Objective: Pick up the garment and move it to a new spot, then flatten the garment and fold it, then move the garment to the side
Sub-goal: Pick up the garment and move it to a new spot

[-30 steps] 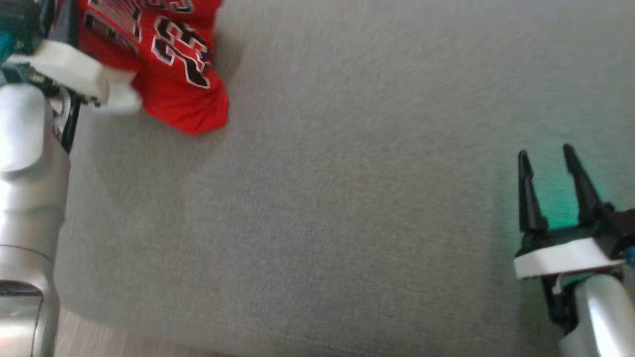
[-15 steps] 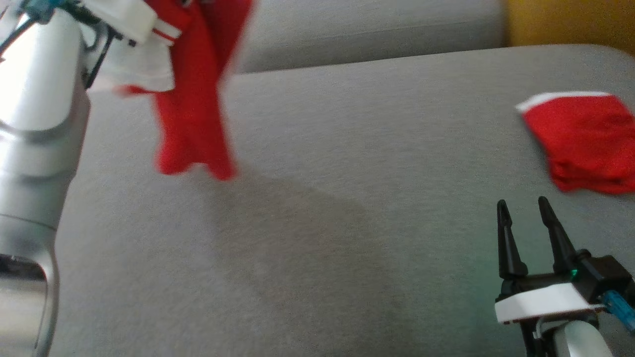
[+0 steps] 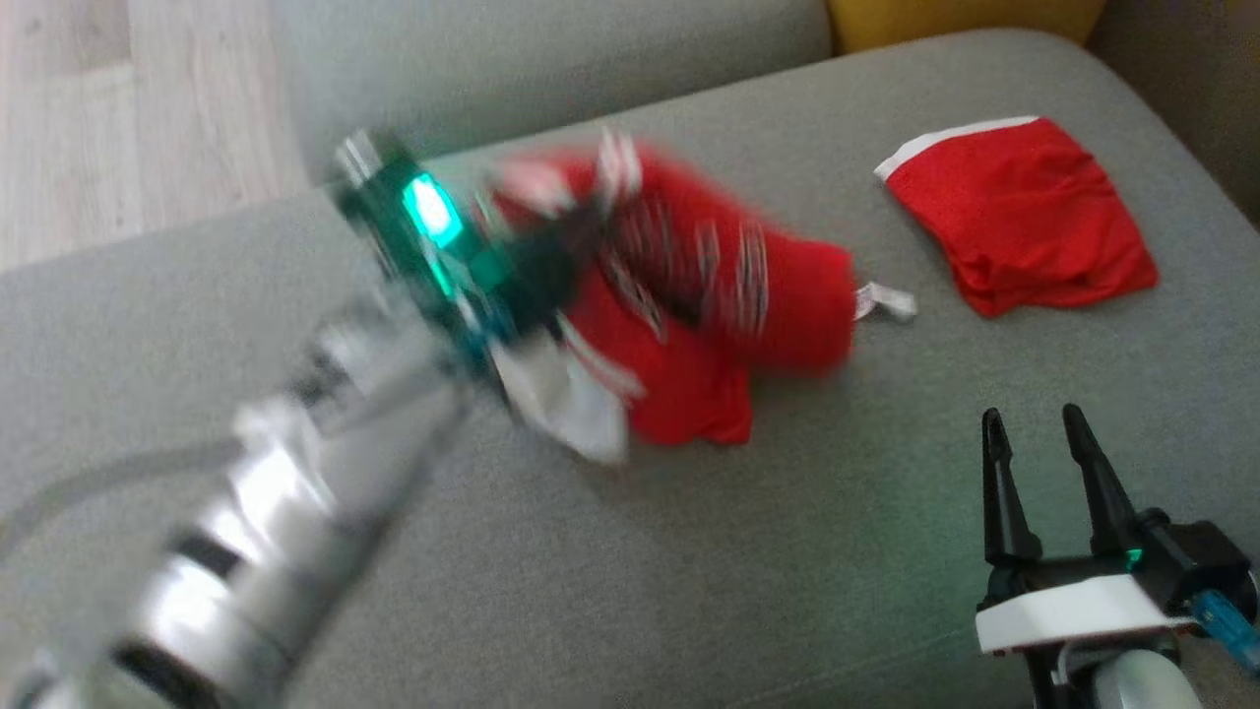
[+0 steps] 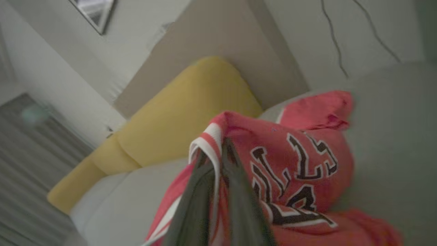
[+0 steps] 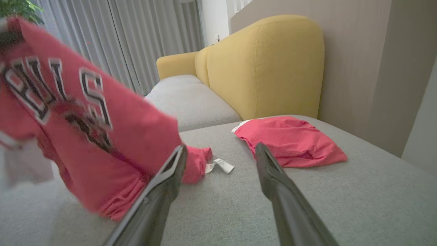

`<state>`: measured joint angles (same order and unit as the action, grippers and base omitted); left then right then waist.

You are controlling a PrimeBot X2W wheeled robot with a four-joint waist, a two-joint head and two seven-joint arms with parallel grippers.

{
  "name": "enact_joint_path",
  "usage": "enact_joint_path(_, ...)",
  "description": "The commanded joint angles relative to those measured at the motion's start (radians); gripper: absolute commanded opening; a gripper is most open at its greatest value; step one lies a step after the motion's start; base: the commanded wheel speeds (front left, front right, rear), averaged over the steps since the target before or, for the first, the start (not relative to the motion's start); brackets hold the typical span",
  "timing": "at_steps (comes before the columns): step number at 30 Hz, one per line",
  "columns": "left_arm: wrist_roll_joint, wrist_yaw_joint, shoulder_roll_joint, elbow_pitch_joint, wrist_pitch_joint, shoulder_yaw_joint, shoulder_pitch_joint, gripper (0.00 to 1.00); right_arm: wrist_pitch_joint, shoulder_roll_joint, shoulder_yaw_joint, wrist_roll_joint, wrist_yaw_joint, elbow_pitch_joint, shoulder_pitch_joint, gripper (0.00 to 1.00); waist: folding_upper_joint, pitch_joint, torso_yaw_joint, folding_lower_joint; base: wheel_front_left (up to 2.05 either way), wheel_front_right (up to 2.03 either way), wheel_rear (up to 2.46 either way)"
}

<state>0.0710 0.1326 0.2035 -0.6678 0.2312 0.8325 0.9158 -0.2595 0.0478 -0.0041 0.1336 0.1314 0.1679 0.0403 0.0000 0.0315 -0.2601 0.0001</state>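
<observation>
- Left wrist view gives you the left gripper (image 4: 216,152), jaws clamped on the white-trimmed edge of the red jersey (image 4: 307,160).
- The jersey hangs bunched from that grip, with its lower part on or just above the grey sofa cushion (image 3: 689,591); blur keeps you from telling which.
- Your right gripper (image 3: 1032,421) hovers with jaws apart and empty, near a second red cloth (image 3: 1019,222).
- You are likely mid-carry: setting down, flattening, folding and moving aside remain.
</observation>
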Motion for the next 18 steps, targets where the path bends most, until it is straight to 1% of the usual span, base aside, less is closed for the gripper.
enact_joint_path(1, 0.022, -0.006, -0.004, 0.026, 0.015, -0.004, -0.057, 0.0, -0.002, 0.003, 0.025, 0.015, -0.001, -0.034, -0.029, 1.0, 0.0, 0.038, 0.019, -0.0001, 0.0, 0.0, 0.0)
enact_joint_path(3, 0.033, -0.016, -0.041, 0.015, 0.023, 0.028, -0.156, 0.0, -0.002, 0.003, 0.034, 0.027, -0.001, -0.026, -0.032, 1.0, 0.0, 0.05, 0.033, -0.0001, 0.0, 0.0, 0.0)
enact_joint_path(4, 0.045, -0.024, -0.059, 0.005, 0.026, 0.036, -0.207, 0.09, -0.002, 0.003, 0.04, 0.032, -0.001, -0.02, -0.032, 1.0, 0.0, 0.053, 0.041, -0.0001, 0.0, 0.0, 0.0)
enact_joint_path(5, 0.057, -0.027, -0.073, -0.008, 0.028, 0.045, -0.256, 0.56, -0.002, 0.003, 0.047, 0.036, -0.001, -0.013, -0.032, 1.0, 0.0, 0.054, 0.049, -0.0001, 0.0, 0.0, 0.0)
enact_joint_path(6, 0.072, -0.03, -0.084, -0.021, 0.029, 0.048, -0.303, 1.0, -0.002, 0.003, 0.053, 0.041, -0.001, -0.007, -0.031, 1.0, 0.0, 0.052, 0.059, -0.0001, 0.0, 0.0, 0.0)
enact_joint_path(9, 0.112, -0.059, -0.103, 0.006, 0.03, 0.03, -0.419, 1.0, -0.002, 0.003, 0.066, 0.048, -0.001, 0.012, -0.02, 1.0, 0.0, 0.032, 0.094, -0.0001, 0.0, 0.0, 0.0)
enact_joint_path(11, 0.126, -0.098, -0.104, 0.058, 0.03, 0.0, -0.493, 1.0, -0.002, 0.003, 0.06, 0.049, -0.001, 0.02, -0.002, 1.0, 0.0, 0.009, 0.127, -0.0001, 0.0, 0.0, 0.0)
enact_joint_path(14, 0.128, -0.151, -0.086, 0.165, 0.03, -0.048, -0.599, 1.0, -0.002, 0.003, 0.046, 0.043, -0.001, 0.019, 0.033, 1.0, 0.0, -0.024, 0.185, -0.0001, 0.0, 0.0, 0.0)
enact_joint_path(15, 0.128, -0.151, -0.086, 0.165, 0.03, -0.048, -0.599, 1.0, -0.002, 0.003, 0.046, 0.043, -0.001, 0.019, 0.033, 1.0, 0.0, -0.024, 0.185, -0.0001, 0.0, 0.0, 0.0)
enact_joint_path(18, 0.117, -0.212, -0.058, 0.279, 0.03, -0.116, -0.692, 1.0, -0.002, 0.003, 0.04, 0.04, -0.001, 0.008, 0.063, 1.0, 0.0, -0.047, 0.238, -0.0001, 0.0, 0.0, 0.0)
